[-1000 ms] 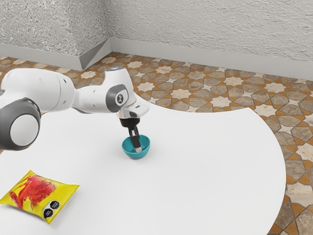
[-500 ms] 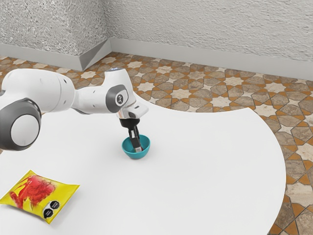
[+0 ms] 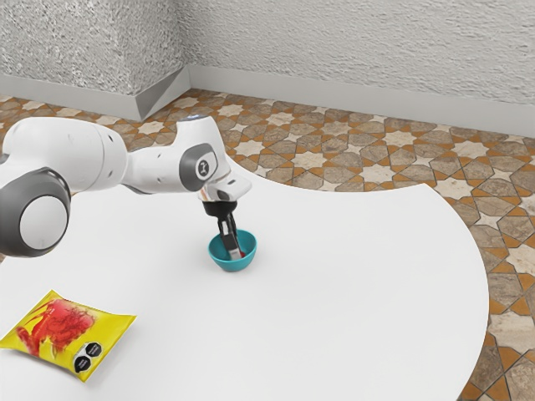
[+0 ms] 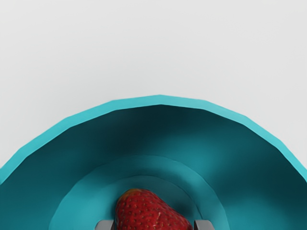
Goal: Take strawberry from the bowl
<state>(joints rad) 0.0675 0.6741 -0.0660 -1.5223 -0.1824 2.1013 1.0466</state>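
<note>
In the exterior view my gripper (image 3: pixel 231 244) points down into the teal bowl (image 3: pixel 222 261), its tips below the rim. A bit of the red strawberry (image 3: pixel 242 254) shows beside the tips, toward the exterior view's right. In the wrist view the strawberry (image 4: pixel 146 211) lies on the floor of the bowl (image 4: pixel 160 100), partly cut off by the picture's edge. My gripper (image 4: pixel 154 226) is open, with one fingertip on either side of the berry, very close to its sides. Part of the berry reaches out past the tips.
A yellow and red snack bag (image 3: pixel 67 332) lies on the white table (image 3: pixel 334 309), near the exterior view's lower left corner. The table's curved edge runs along the far side and round the exterior view's right. The bowl's walls surround my fingertips.
My hand has shifted slightly toward the exterior view's left, and more of the strawberry's red has come into sight beside the tips. The bowl and the bag have not moved.
</note>
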